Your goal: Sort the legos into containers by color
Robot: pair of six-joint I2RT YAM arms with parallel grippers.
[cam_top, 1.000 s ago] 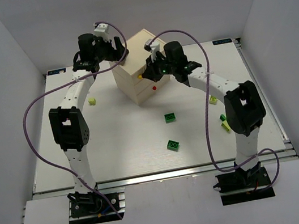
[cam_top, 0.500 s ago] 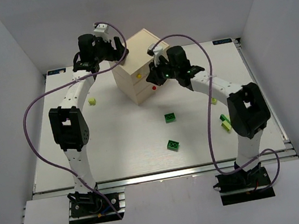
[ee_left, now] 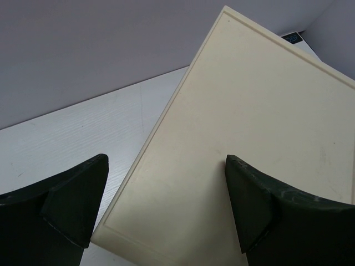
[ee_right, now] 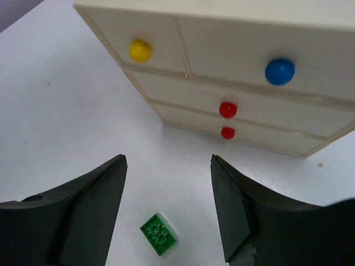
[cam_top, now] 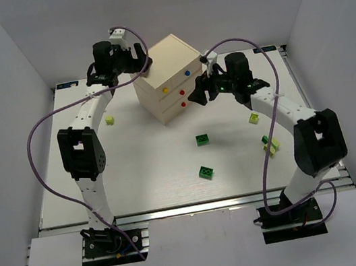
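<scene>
- The small cream wooden chest of drawers (cam_top: 167, 73) stands toward the back of the white bench (cam_top: 137, 174). Every drawer looks shut, and no brick is sorted yet.
- The left pincer (ee_left: 165, 183) hangs over the chest's top rear corner, fingers spread wide and empty. I cannot tell whether it touches the wood.
- The right pincer (ee_right: 166, 183) faces the chest's front, fingers apart and holding nothing. A dark green studded plastic brick (ee_right: 158, 234) lies on the bench in front of the chest.
- Risk: the round red knob (ee_right: 227, 109) is small and smooth, so a slightly off grip could slip. A pull might also drag the whole chest if the left arm isn't bracing it.
- The right wrist view shows the drawer seams, the yellow knob (ee_right: 140, 50) and the blue knob (ee_right: 279, 71) clearly. Only the overhead view shows the yellow-green bricks (cam_top: 254, 118) right of the chest.
</scene>
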